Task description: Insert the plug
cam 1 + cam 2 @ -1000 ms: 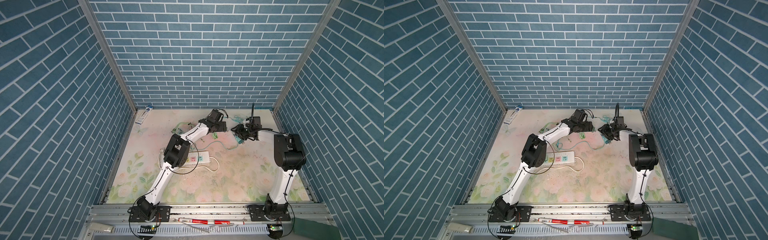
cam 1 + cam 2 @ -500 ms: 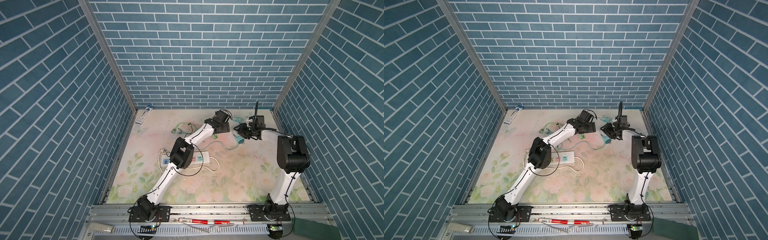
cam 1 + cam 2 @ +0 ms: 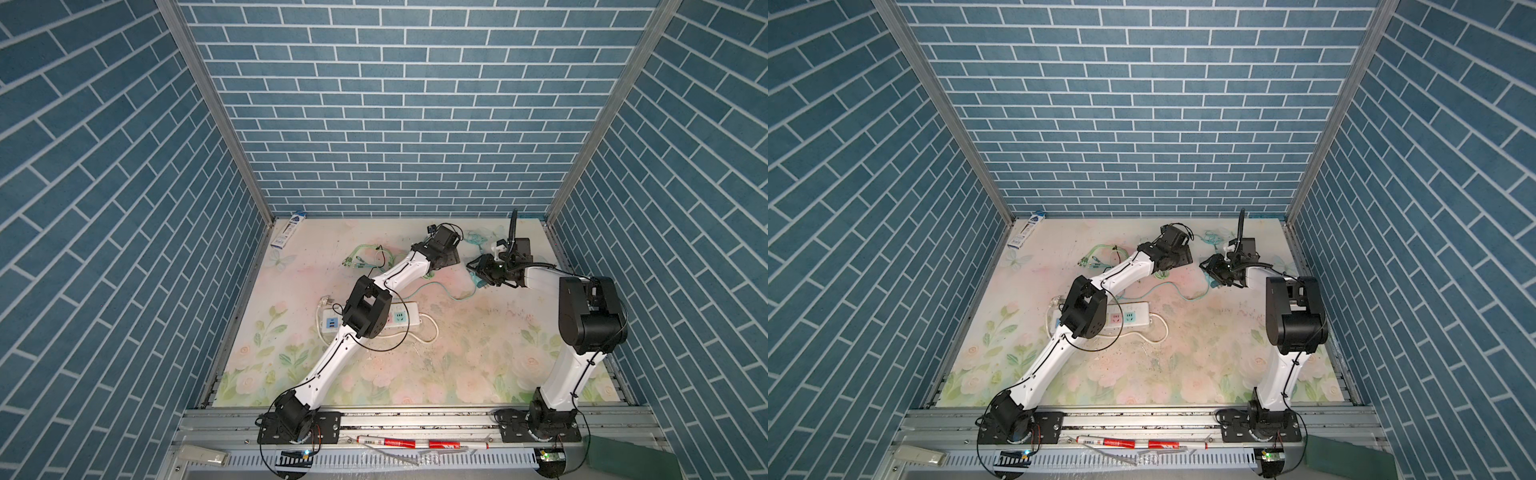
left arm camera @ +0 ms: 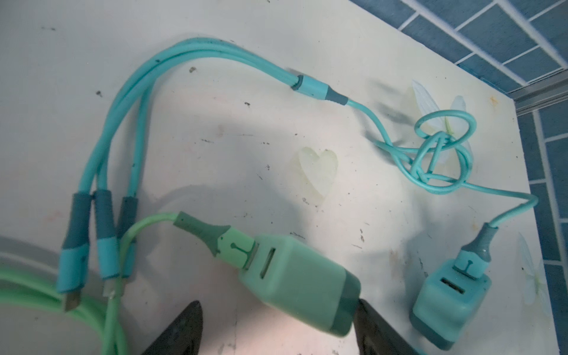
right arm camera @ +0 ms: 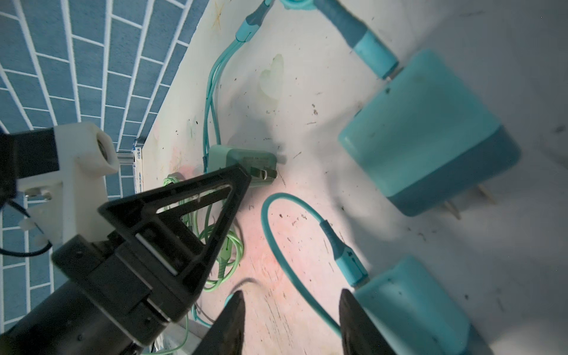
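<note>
A pale green charger plug [image 4: 298,282] lies on the table between the fingers of my open left gripper [image 4: 276,332]; one fingertip [image 4: 368,319] touches its dark pronged end. A teal plug [image 4: 451,304] lies just beside it. In the right wrist view the green plug [image 5: 246,163] shows its prongs behind the left gripper's finger [image 5: 184,221]. My right gripper [image 5: 292,322] is open over a teal cable [image 5: 276,233], with one teal plug [image 5: 415,310] outside one finger and another [image 5: 427,132] farther off. The white power strip [image 3: 401,318] lies mid-table, partly under the left arm's elbow.
A bundle of green cables [image 3: 365,259] lies behind the strip. A knotted teal cable [image 4: 439,153] lies near the back right corner. A small packaged box [image 3: 286,235] leans in the back left corner. Both grippers [image 3: 451,259] [image 3: 476,266] stand close together near the back wall.
The left gripper has come down a little, staying close to the right one, and its jaws have narrowed a little. The right gripper has shifted slightly toward the front.
</note>
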Controlling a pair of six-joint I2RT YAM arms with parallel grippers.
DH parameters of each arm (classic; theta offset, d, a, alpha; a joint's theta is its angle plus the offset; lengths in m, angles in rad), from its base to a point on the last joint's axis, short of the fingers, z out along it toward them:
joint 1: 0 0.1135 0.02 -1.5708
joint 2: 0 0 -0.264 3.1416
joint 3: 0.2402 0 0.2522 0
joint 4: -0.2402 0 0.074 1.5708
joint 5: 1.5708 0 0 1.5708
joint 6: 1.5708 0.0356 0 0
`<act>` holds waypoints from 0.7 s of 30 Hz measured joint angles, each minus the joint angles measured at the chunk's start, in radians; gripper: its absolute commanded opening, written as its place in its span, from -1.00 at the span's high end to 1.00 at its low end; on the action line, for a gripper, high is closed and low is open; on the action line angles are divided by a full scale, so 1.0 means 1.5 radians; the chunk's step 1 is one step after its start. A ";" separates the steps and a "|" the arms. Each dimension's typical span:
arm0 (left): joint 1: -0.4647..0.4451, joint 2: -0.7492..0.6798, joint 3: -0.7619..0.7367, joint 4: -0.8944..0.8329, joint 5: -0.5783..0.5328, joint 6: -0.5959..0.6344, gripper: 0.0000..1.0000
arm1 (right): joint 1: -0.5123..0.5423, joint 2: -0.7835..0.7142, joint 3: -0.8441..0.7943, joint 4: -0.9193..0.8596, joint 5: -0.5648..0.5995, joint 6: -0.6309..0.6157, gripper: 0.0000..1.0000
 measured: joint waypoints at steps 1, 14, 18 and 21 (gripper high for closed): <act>-0.001 0.000 0.000 0.002 -0.001 -0.003 -0.56 | 0.000 0.000 0.000 0.002 -0.001 -0.004 0.01; -0.003 -0.004 -0.025 0.047 -0.025 -0.023 -0.55 | -0.004 -0.002 0.000 0.011 -0.014 -0.018 0.03; -0.004 -0.004 -0.027 0.052 -0.034 -0.038 -0.55 | -0.004 -0.015 -0.003 0.014 -0.016 -0.020 0.04; -0.004 -0.004 -0.026 0.050 -0.041 -0.050 -0.55 | -0.004 -0.029 -0.004 0.015 -0.017 -0.021 0.04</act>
